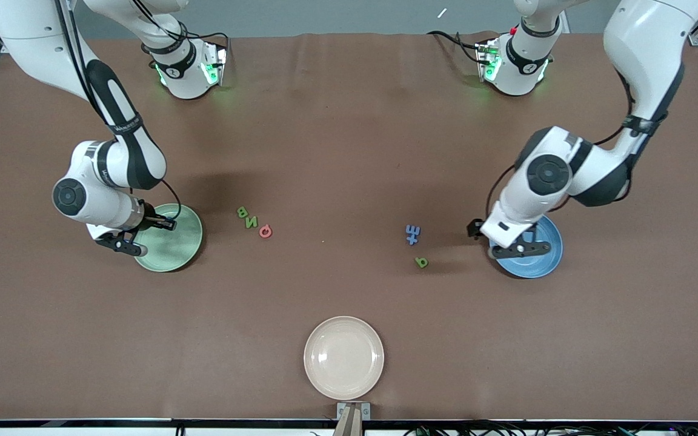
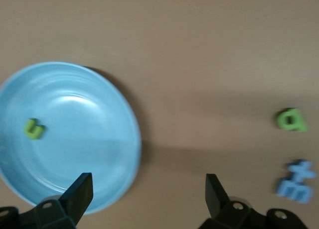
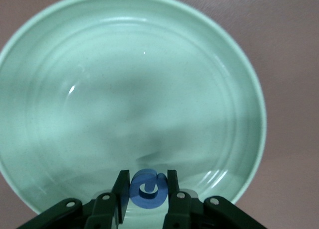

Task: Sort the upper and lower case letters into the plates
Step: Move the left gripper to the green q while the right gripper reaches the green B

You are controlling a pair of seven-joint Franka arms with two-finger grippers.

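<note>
The right gripper (image 3: 147, 191) hung over the green plate (image 1: 182, 251), its jaws pinching a blue letter (image 3: 147, 189). The left gripper (image 2: 149, 196) hung over the edge of the blue plate (image 2: 99, 119) with its jaws spread wide — a small green letter (image 2: 34, 129) lay in that plate. More letters (image 1: 254, 221) lay on the table (image 1: 349, 151) between the two plates — three toward the right arm's end, and three (image 1: 415, 242) toward the left arm's end.

Left gripper (image 2: 148, 194) hung jaws wide over counter (image 2: 199, 50); green letter (image 2: 34, 128) lay in blue plate (image 2: 99, 189).
</note>
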